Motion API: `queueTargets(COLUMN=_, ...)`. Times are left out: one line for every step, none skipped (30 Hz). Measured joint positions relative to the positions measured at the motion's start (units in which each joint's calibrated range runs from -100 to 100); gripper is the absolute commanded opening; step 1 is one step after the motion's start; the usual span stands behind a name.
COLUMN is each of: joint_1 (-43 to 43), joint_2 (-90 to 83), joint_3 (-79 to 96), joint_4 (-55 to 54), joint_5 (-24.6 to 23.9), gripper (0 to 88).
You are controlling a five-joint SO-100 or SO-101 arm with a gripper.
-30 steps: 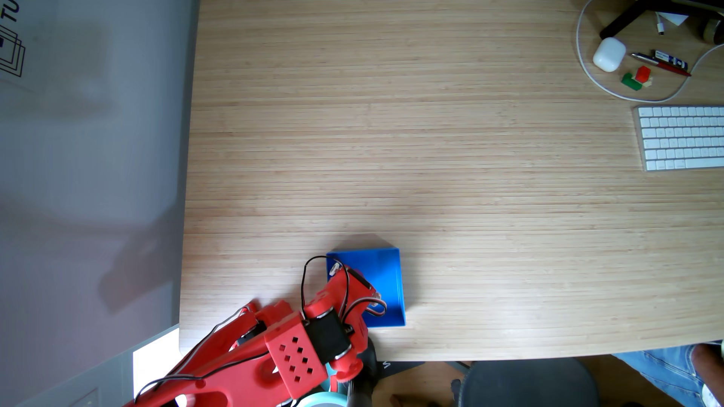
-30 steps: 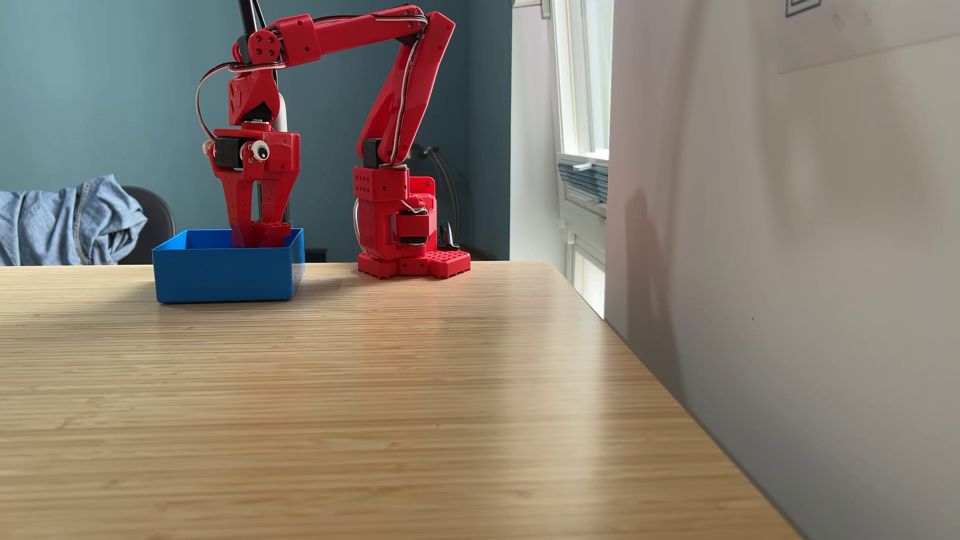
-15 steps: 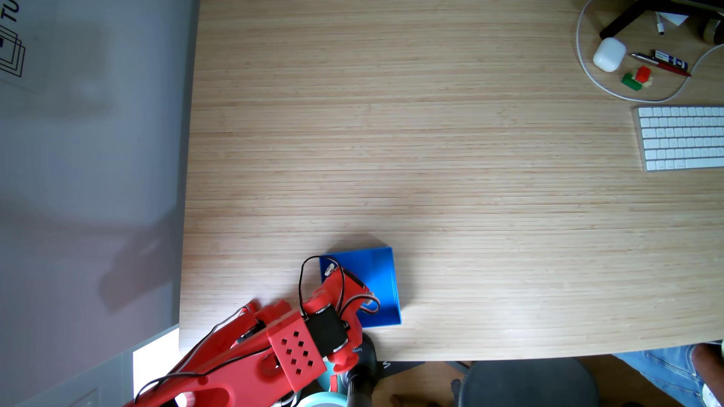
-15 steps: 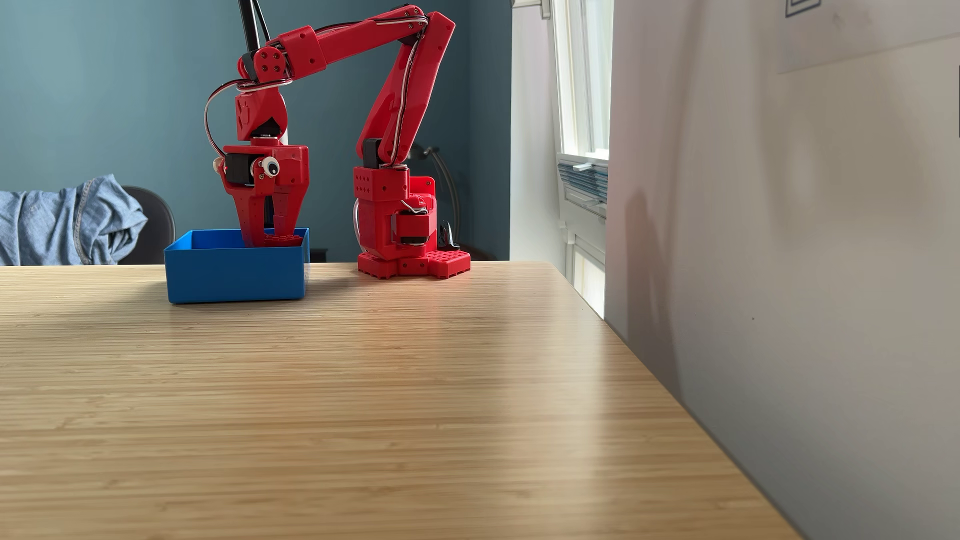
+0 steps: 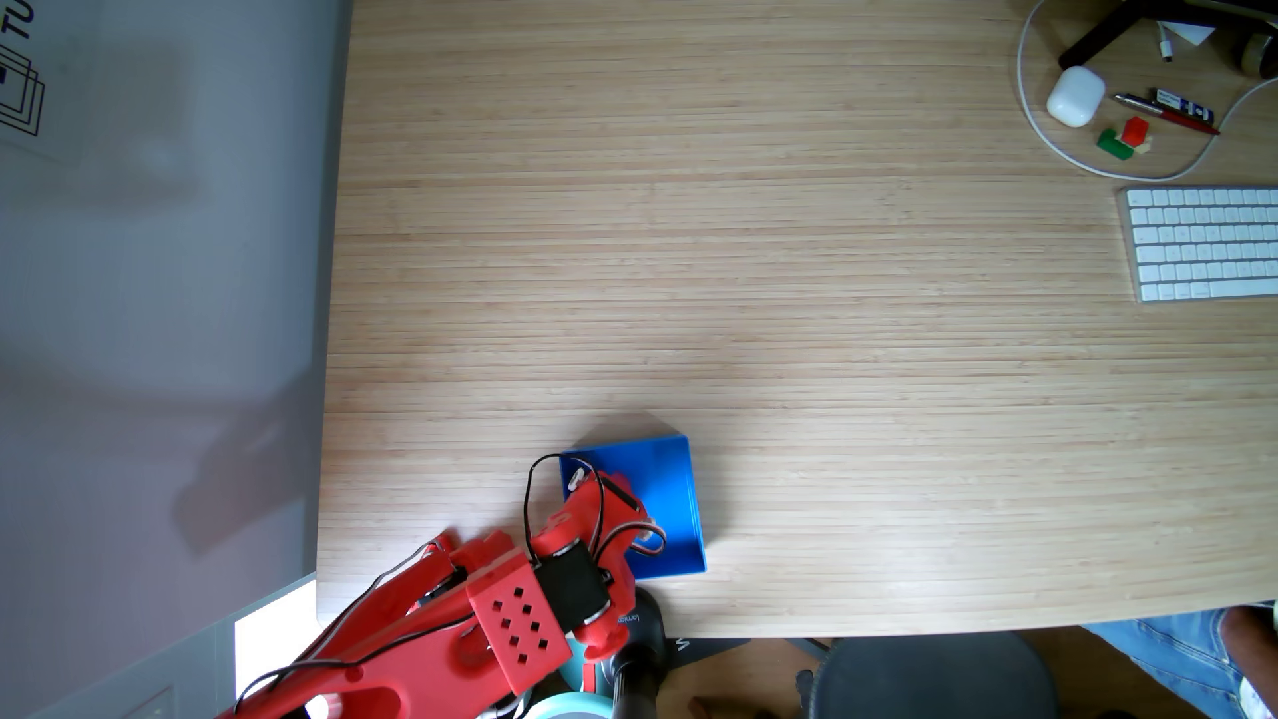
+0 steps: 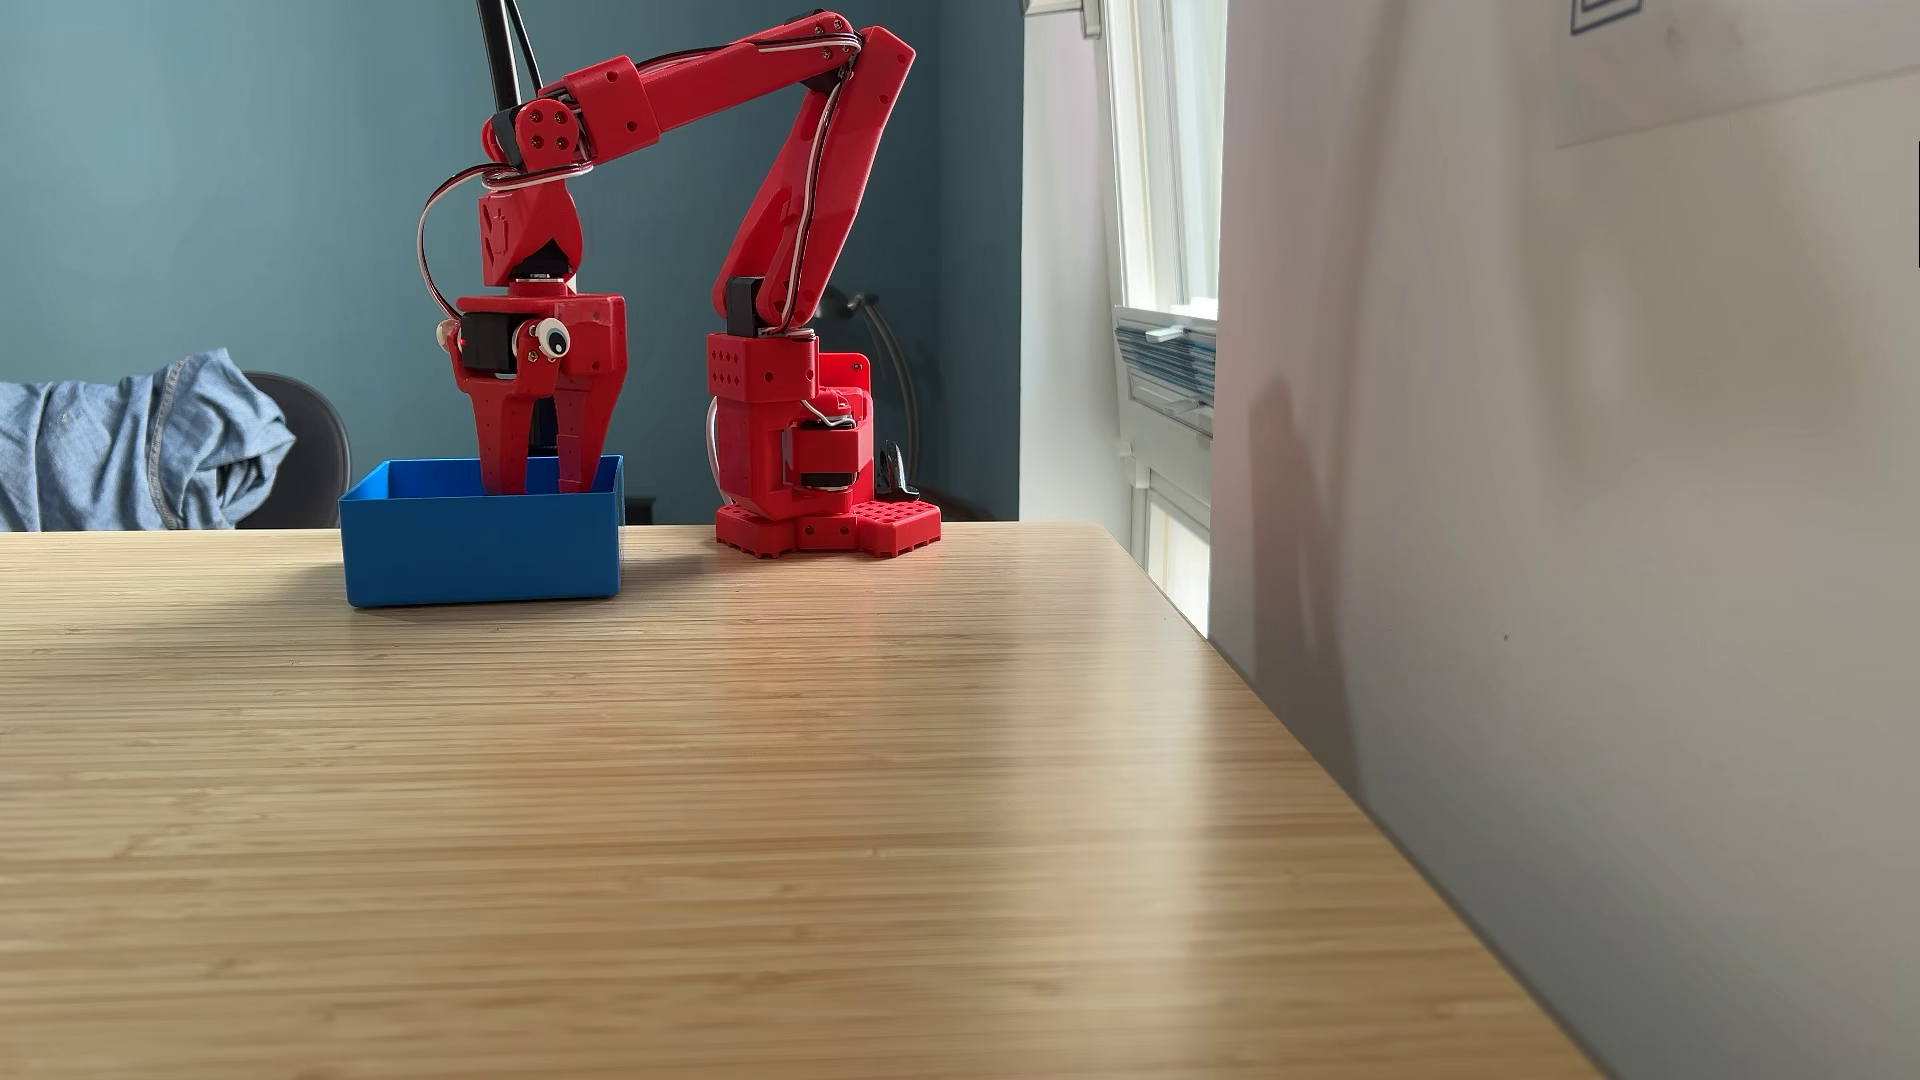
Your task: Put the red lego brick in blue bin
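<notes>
- Gripper (image 6: 541,482) hangs straight down into the blue bin (image 6: 478,550), left of centre in the side-on fixed view. Its tips dip just below the rim.
- The fingers (image 6: 503,447) are spread apart. Dark background shows through the gap between them down to the rim, and nothing is seen pinched there.
- Below the rim the bin's front wall hides the tips, so I cannot tell what they touch.
- Red brick: hidden. In the side-on view the front wall covers the bin floor, and in the top-down fixed view the wrist covers the bin's left part.
- Judgement: the brick most likely lies on the bin floor right under or between the fingertips. Its long axis cannot be told.
- In the top-down view the bin (image 5: 669,484) sits at lower centre on the table (image 5: 830,311), near the bottom edge. The bare right part of its floor holds nothing.
- Only one arm (image 6: 800,208) here. Its base is just right of the bin in the side-on view, not touching it.
- Judgement: the drop looks done or nearly so. The next move is a straight lift out, and it depends on the tips clearing the near walls.
- Risk: a tip catches the rim and drags the bin.
- A keyboard (image 5: 1203,242) and a small green-red block cluster (image 5: 1124,138) sit at upper right, well apart from the bin.
</notes>
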Motion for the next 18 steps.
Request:
queueTargets(joint_1=0.0, joint_2=0.0, joint_3=-1.0, joint_4=0.9, joint_5=0.0, gripper=14.1)
queueTargets(joint_1=-0.1, joint_2=0.0, joint_3=-2.2, joint_4=2.1, joint_5=0.0, gripper=11.6)
queueTargets(joint_1=-0.4, joint_2=0.0, joint_3=-3.6, joint_4=3.4, joint_5=0.0, gripper=9.2)
queueTargets(joint_1=-0.9, joint_2=0.0, joint_3=-5.0, joint_4=4.7, joint_5=0.0, gripper=6.8)
queueTargets(joint_1=-1.5, joint_2=0.0, joint_3=-6.5, joint_4=6.2, joint_5=0.0, gripper=4.4)
queueTargets(joint_1=-2.1, joint_2=0.0, joint_3=-8.1, joint_4=7.7, joint_5=0.0, gripper=1.3)
queueTargets(joint_1=-2.7, joint_2=0.0, joint_3=-9.8, joint_4=9.3, joint_5=0.0, gripper=0.1)
queueTargets(joint_1=-3.2, joint_2=0.0, joint_3=-11.1, joint_4=10.6, joint_5=0.0, gripper=0.1)
queueTargets(joint_1=-4.1, joint_2=0.0, joint_3=-12.6, joint_4=12.1, joint_5=-0.1, gripper=0.1)
queueTargets(joint_1=-5.0, joint_2=0.0, joint_3=-13.9, joint_4=13.2, joint_5=-0.4, gripper=0.1)
queueTargets(joint_1=-6.0, joint_2=0.0, joint_3=-15.0, joint_4=14.1, joint_5=-0.8, gripper=0.1)
queueTargets(joint_1=-6.8, joint_2=0.0, joint_3=-15.9, joint_4=14.9, joint_5=-1.3, gripper=0.1)
queueTargets(joint_1=-7.6, joint_2=0.0, joint_3=-16.6, joint_4=15.5, joint_5=-1.8, gripper=0.1)
queueTargets(joint_1=-8.3, joint_2=0.0, joint_3=-17.0, joint_4=16.0, joint_5=-2.3, gripper=0.1)
queueTargets(joint_1=-9.3, joint_2=0.0, joint_3=-17.4, joint_4=16.3, joint_5=-2.8, gripper=0.1)
queueTargets(joint_1=-10.4, joint_2=0.0, joint_3=-17.6, joint_4=16.6, joint_5=-3.3, gripper=0.1)
queueTargets(joint_1=-11.5, joint_2=0.0, joint_3=-17.6, joint_4=16.9, joint_5=-3.8, gripper=0.1)
queueTargets(joint_1=-12.6, joint_2=0.0, joint_3=-17.6, joint_4=17.1, joint_5=-4.2, gripper=0.1)
